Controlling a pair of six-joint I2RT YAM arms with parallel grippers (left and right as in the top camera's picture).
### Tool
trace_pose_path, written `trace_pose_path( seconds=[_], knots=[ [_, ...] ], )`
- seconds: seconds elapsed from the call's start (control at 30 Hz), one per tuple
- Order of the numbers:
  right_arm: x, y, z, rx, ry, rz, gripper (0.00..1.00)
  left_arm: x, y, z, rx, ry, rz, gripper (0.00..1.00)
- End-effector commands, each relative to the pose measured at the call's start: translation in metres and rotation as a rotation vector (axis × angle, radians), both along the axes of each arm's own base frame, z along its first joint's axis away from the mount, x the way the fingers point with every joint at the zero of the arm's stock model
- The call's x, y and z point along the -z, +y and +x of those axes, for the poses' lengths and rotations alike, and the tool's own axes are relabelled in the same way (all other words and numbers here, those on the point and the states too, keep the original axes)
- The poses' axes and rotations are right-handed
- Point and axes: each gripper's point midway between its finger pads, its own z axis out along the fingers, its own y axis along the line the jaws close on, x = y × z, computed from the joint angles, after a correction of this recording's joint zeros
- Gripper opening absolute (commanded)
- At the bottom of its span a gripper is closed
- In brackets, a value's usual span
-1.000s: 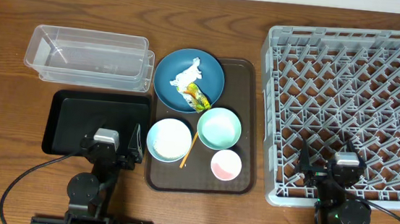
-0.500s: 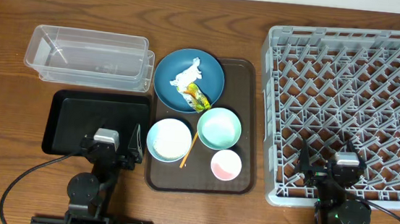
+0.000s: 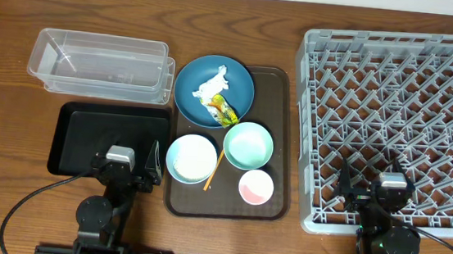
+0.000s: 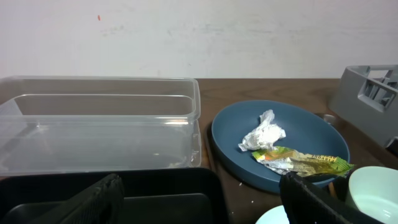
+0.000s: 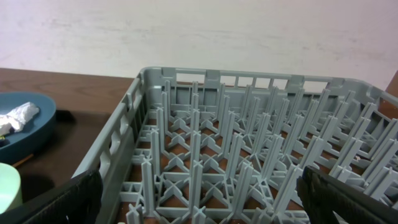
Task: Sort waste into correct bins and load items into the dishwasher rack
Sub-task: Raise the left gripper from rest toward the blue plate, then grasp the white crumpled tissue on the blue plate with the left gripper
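A dark-blue plate [image 3: 214,90] holds a crumpled white napkin [image 3: 214,85] and a yellow-green wrapper [image 3: 225,110]; both also show in the left wrist view, the napkin [image 4: 264,134] and the wrapper [image 4: 305,162]. A white-blue bowl [image 3: 192,158], a mint-green bowl [image 3: 248,144], a pink cup [image 3: 255,186] and a wooden stick [image 3: 213,172] sit nearby. The clear tub [image 3: 100,65] and the black tray [image 3: 86,135] lie at the left. The grey rack [image 3: 396,117] fills the right. My left gripper [image 4: 202,199] is open over the black tray's near edge. My right gripper [image 5: 199,196] is open above the rack's front.
The dishes rest on a brown serving tray [image 3: 280,123] in the middle. A few white rice grains [image 4: 242,184] lie on it beside the plate. Bare wooden table [image 3: 138,12] runs along the back. A pale wall stands behind.
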Motion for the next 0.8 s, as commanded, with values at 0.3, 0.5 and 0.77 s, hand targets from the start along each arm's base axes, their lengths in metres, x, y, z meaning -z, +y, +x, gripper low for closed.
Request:
trace_pose_path(
  seconds=[0.3,0.5,0.77],
  knots=[
    [-0.010,-0.002,-0.003,0.022,0.019,0.116,0.99,0.008,-0.002,-0.005,-0.018,0.138,-0.163,0.83],
    [-0.037,-0.004,-0.008,0.034,0.096,0.109,0.99,-0.014,-0.002,-0.008,-0.030,0.293,-0.155,0.83],
    [-0.059,-0.001,-0.007,0.032,0.378,0.085,0.99,-0.043,-0.013,-0.009,0.001,0.629,-0.160,0.83]
  ],
)
